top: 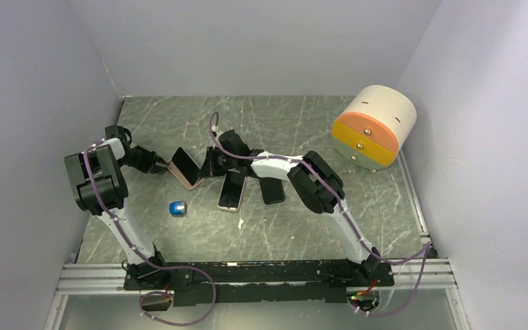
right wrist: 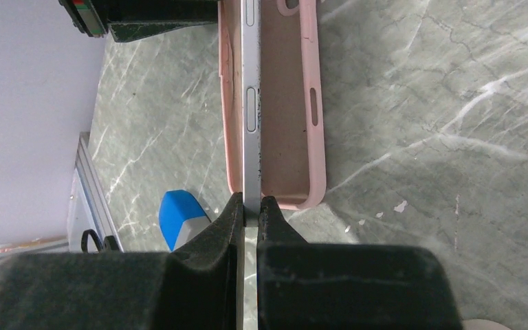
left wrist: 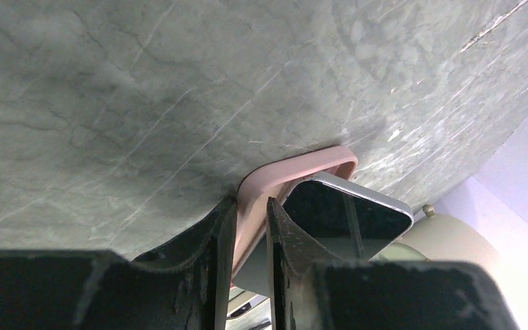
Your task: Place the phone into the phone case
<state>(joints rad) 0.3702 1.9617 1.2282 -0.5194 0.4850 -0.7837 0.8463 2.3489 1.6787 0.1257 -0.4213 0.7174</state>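
The pink phone case [right wrist: 285,117] lies on the table left of centre, its open side up. My left gripper [left wrist: 251,203] is closing on the case's near wall [left wrist: 247,227], one finger on each side. The phone [right wrist: 251,103], silver-edged with a dark screen [left wrist: 344,213], stands tilted on its long edge inside the case. My right gripper [right wrist: 251,206] is shut on the phone's upper long edge. In the top view the left gripper [top: 161,166] meets the case [top: 184,180] from the left, and the right gripper [top: 210,165] holds the phone [top: 187,162] from the right.
Two more phones [top: 232,191] [top: 271,187] lie flat under the right arm. A small blue and grey object [top: 177,208] sits in front of the case. A cream drum with orange and yellow drawers [top: 375,127] stands at the back right. Walls close in on three sides.
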